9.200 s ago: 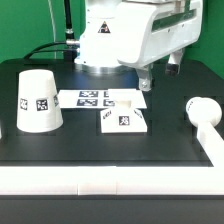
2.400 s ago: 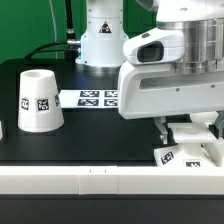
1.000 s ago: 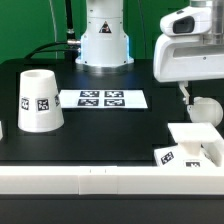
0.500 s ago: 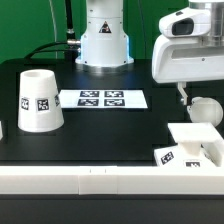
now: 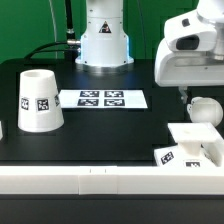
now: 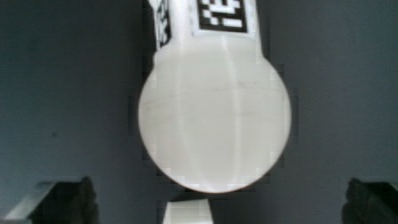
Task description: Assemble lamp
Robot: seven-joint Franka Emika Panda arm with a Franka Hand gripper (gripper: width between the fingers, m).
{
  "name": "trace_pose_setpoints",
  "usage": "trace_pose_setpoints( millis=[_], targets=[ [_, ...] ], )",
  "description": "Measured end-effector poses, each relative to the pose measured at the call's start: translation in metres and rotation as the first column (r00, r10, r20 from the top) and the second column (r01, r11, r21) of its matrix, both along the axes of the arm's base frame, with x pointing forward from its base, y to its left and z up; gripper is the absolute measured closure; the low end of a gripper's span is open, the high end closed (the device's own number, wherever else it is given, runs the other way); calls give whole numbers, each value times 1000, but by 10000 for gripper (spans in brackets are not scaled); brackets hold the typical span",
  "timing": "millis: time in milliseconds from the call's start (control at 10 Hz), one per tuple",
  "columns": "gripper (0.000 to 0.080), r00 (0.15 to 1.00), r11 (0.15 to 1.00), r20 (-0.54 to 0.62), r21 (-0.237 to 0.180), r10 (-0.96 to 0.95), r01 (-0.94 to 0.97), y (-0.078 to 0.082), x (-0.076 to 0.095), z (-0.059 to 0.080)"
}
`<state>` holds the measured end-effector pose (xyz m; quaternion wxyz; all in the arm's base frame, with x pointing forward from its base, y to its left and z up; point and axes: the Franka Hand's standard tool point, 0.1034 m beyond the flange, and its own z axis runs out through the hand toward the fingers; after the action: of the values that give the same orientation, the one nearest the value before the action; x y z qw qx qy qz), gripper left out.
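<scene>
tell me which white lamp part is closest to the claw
The rounded white plastic bulb, just below the open claw. The flat square base lies further off; the tapered cup-like shade stands far at the exterior view's left.

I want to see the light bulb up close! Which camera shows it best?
The wrist view. The bulb fills the middle of that picture, smooth, white and rounded, with a tag at its narrow end. The exterior view shows the bulb only small, at the exterior view's right, under the arm.
</scene>
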<state>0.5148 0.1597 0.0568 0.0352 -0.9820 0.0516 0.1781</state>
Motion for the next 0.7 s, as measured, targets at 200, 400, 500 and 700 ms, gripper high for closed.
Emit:
trace_pose_setpoints(
  millis=[200,400,500,700],
  targets=[
    [101,991,1000,-132,-2,11,-11,-1,-8,-6],
    [101,976,1000,-216,5,28,-28,2,-10,-13],
    [101,960,999,-277,6,37,-37,2,-16,-15],
    [101,930,999,-366,9,48,-48,2,-19,-19]
  ],
)
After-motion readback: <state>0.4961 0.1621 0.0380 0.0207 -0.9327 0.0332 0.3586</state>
